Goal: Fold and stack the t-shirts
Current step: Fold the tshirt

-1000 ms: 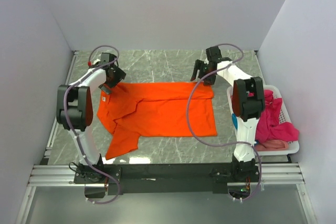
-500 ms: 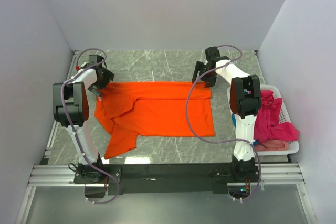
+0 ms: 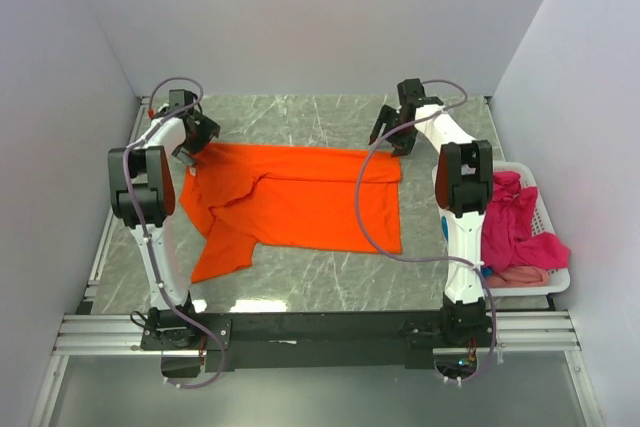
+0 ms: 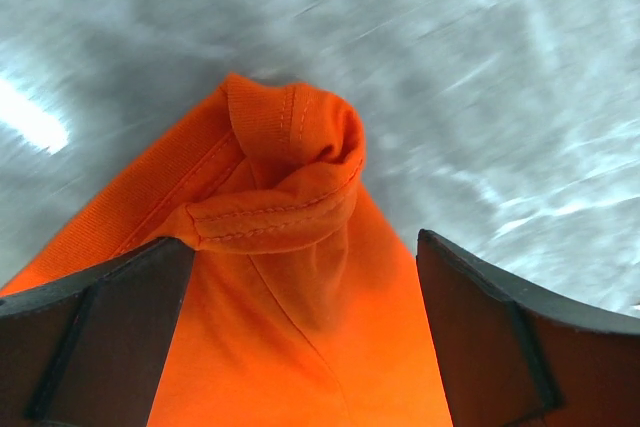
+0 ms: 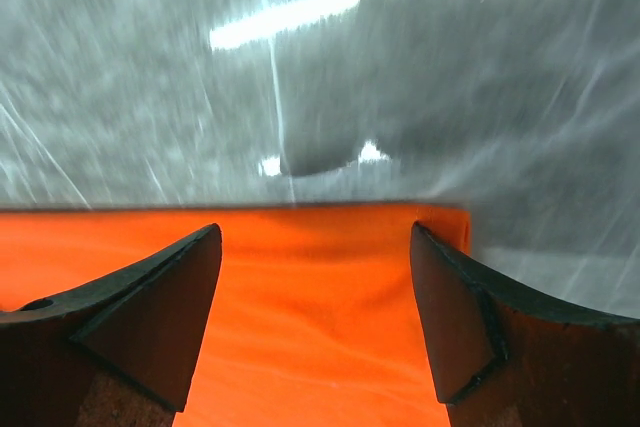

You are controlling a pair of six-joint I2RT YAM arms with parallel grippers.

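Observation:
The orange t-shirt (image 3: 300, 197) lies spread on the marble table, with one sleeve trailing towards the near left. My left gripper (image 3: 196, 143) is at its far left corner, jaws open, with a bunched hem fold (image 4: 290, 167) between the fingers (image 4: 100, 317). My right gripper (image 3: 392, 143) is at the far right corner, jaws open over the flat cloth edge (image 5: 310, 297). Magenta-pink shirts (image 3: 515, 222) and a pale pink one (image 3: 520, 274) lie in the basket. A bit of blue cloth shows at the basket's left edge.
A white plastic basket (image 3: 556, 283) stands at the right edge of the table beside the right arm. Grey walls close in the back and both sides. Bare marble (image 3: 300, 117) lies beyond the shirt's far edge.
Both grippers have moved towards the back wall, and the orange shirt's far edge and body have shifted back with them. The left corner is drawn farther left.

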